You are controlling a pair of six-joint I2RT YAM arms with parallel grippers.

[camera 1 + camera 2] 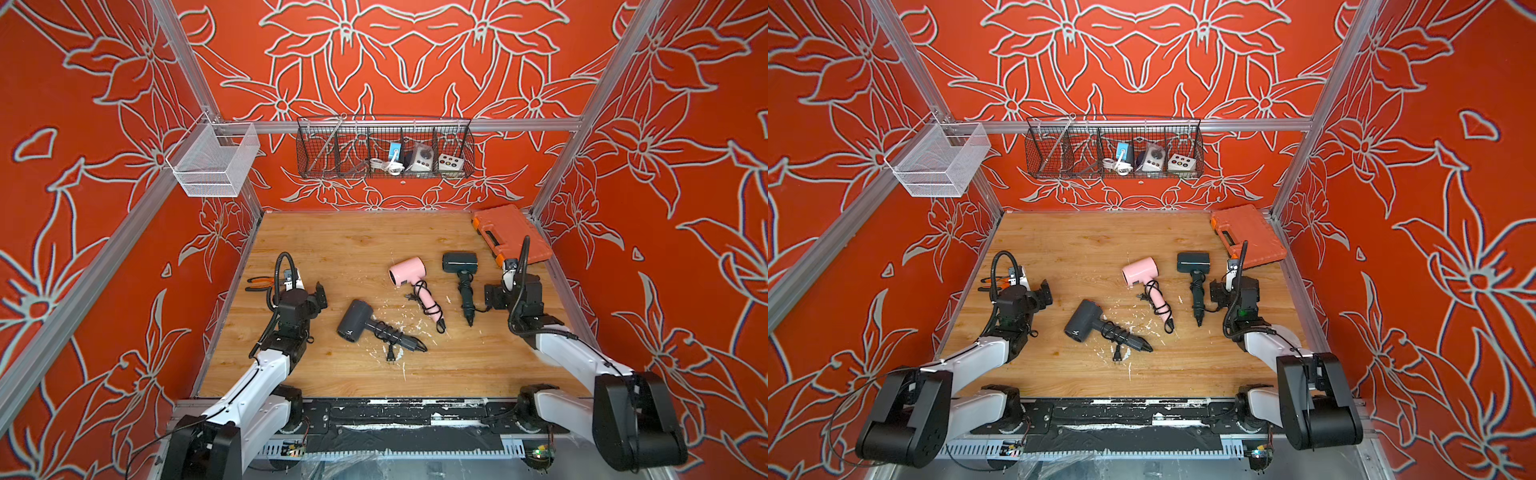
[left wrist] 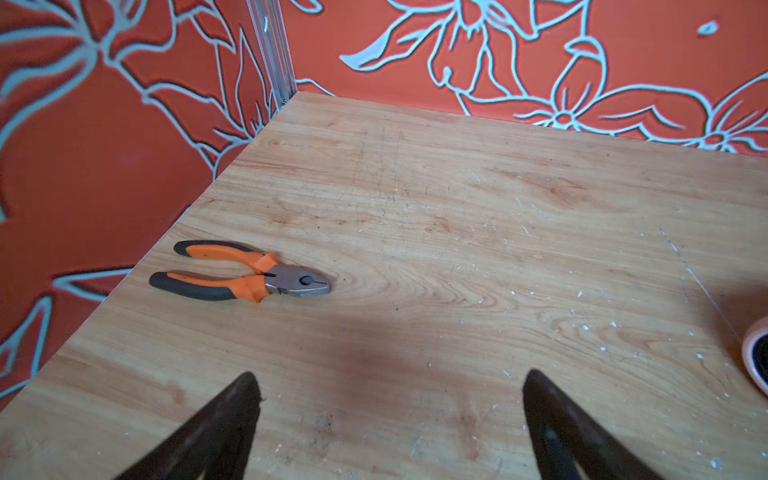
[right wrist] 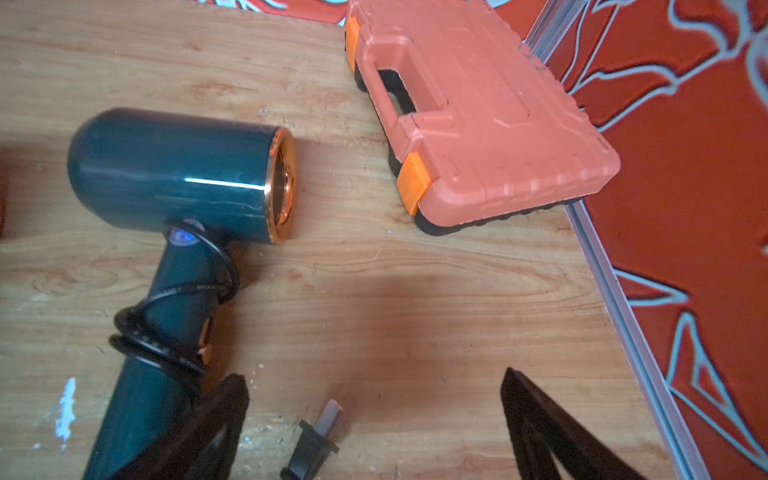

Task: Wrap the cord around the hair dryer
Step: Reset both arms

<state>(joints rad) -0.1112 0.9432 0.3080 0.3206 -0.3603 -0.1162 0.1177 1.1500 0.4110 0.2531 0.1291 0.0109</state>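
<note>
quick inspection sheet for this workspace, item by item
surface: wooden table, scuffed, white flecks mid-table
job's things: grey hair dryer, pink hair dryer, dark green hair dryer, all lying flat; cord coiled around each handle
clutter: pliers near the left arm; orange tool case in the far right corner
grippers: left gripper open, empty; right gripper open, empty
cables: grey dryer's plug loose on the table; dark green dryer's plug by the right gripper
surroundings: black wire basket holding small devices, white mesh basket, red floral walls
</note>
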